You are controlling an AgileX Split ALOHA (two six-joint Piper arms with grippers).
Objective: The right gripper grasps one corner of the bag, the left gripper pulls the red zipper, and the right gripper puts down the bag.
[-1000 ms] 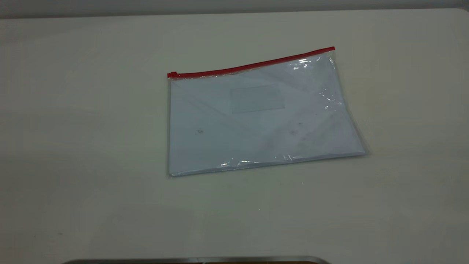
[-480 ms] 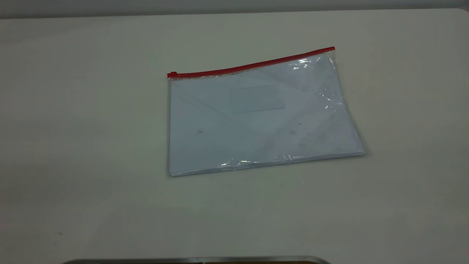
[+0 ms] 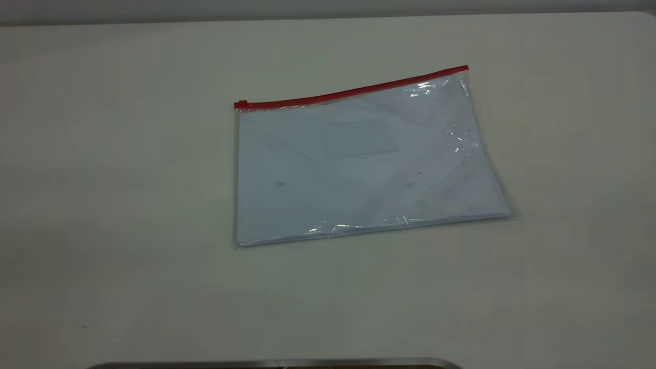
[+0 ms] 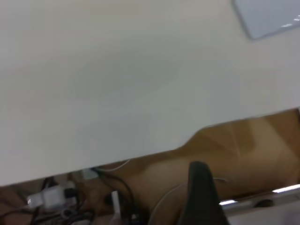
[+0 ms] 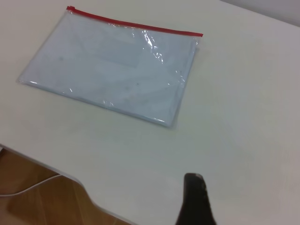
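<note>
The bag (image 3: 359, 169) lies flat on the white table, clear plastic with white paper inside. The red zipper (image 3: 353, 92) runs along its far edge, with the slider tab (image 3: 242, 104) at the left end. Its right red-tipped corner (image 3: 465, 68) rests on the table. Neither gripper shows in the exterior view. The right wrist view shows the whole bag (image 5: 112, 65) and zipper (image 5: 136, 22), with my right gripper (image 5: 194, 199) far from it over bare table. The left wrist view shows only one plain bag corner (image 4: 272, 18); my left gripper (image 4: 201, 190) hangs beyond the table edge.
A metal strip (image 3: 277, 363) lies along the near edge of the exterior view. In the left wrist view the table edge (image 4: 140, 157) has a notch, with wooden floor, cables and a white plug (image 4: 51, 197) below it.
</note>
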